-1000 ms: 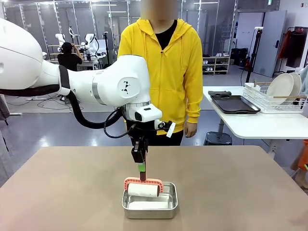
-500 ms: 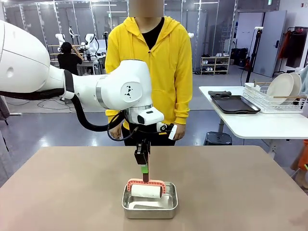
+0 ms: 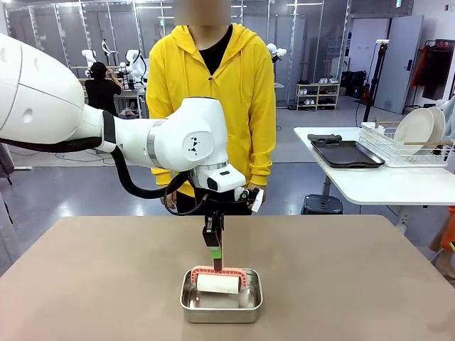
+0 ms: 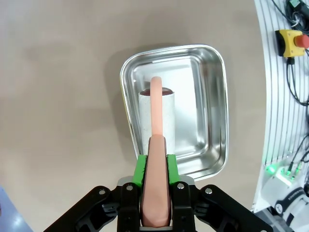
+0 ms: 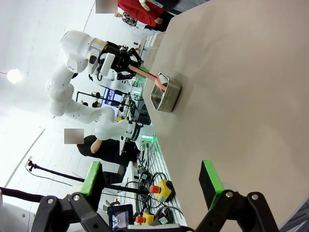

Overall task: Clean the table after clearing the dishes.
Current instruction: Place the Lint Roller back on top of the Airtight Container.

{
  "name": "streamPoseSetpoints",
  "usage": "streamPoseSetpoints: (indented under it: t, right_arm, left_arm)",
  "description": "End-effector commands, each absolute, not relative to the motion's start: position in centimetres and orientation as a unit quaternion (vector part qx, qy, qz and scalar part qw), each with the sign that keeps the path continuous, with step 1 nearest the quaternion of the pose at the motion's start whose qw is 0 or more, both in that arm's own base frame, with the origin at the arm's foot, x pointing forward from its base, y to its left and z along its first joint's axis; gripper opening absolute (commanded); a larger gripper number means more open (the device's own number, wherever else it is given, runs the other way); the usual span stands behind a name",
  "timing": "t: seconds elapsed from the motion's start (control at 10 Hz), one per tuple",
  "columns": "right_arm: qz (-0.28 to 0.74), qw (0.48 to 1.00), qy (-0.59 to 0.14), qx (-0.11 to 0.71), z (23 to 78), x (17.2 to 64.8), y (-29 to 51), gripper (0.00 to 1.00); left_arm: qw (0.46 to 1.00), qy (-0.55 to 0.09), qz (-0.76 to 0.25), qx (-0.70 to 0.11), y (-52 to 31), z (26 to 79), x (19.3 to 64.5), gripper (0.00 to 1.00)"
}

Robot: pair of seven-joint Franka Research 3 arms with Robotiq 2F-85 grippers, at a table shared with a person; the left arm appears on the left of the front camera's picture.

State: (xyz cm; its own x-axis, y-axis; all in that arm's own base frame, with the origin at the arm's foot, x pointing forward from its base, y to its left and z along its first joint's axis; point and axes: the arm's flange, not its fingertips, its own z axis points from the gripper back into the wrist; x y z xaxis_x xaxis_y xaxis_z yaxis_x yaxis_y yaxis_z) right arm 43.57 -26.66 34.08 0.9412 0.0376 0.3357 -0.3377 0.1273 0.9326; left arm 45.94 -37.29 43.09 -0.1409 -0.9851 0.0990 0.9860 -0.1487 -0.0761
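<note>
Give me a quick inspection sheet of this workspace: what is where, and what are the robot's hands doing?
Surface: taupe table, bare around the pan.
Job's things: white plates in a wire rack and dark trays on the white side table.
Clutter: steel pan holding a white roller with a pink handle.
Hands: left hand shut on the handle; right hand open, holding nothing.
Cables: black hose on the left arm.
Surroundings: person in a yellow hoodie at the far side.

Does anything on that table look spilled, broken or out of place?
Nothing stands out. The left gripper holds a pink-handled roller upright in the steel pan, and the brown table looks dry and tidy.
</note>
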Motion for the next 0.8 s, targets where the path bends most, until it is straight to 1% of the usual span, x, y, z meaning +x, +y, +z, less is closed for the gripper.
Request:
streamPoseSetpoints:
  t: [0.0,0.2,0.4,0.5,0.7]
  right_arm:
    - [0.128,0.741,-0.118,0.648,34.4,43.4,-26.6,1.00]
    - [0.128,0.741,-0.118,0.648,34.4,43.4,-26.6,1.00]
    - [0.128,0.741,-0.118,0.648,34.4,43.4,-26.6,1.00]
    - [0.128,0.741,-0.118,0.648,34.4,43.4,-26.6,1.00]
    - [0.128,0.741,-0.118,0.648,34.4,43.4,-26.6,1.00]
  left_arm:
    - [0.664,-0.010,-0.747,-0.036,-37.0,42.6,45.7,0.21]
    - [0.668,-0.014,-0.743,-0.038,-36.8,41.7,45.9,0.21]
    - [0.675,-0.004,-0.737,-0.042,-36.5,40.2,45.9,0.21]
    - [0.680,-0.010,-0.732,-0.039,-36.4,39.7,46.0,0.21]
    - [0.695,0.000,-0.718,-0.031,-36.3,38.5,46.2,0.21]
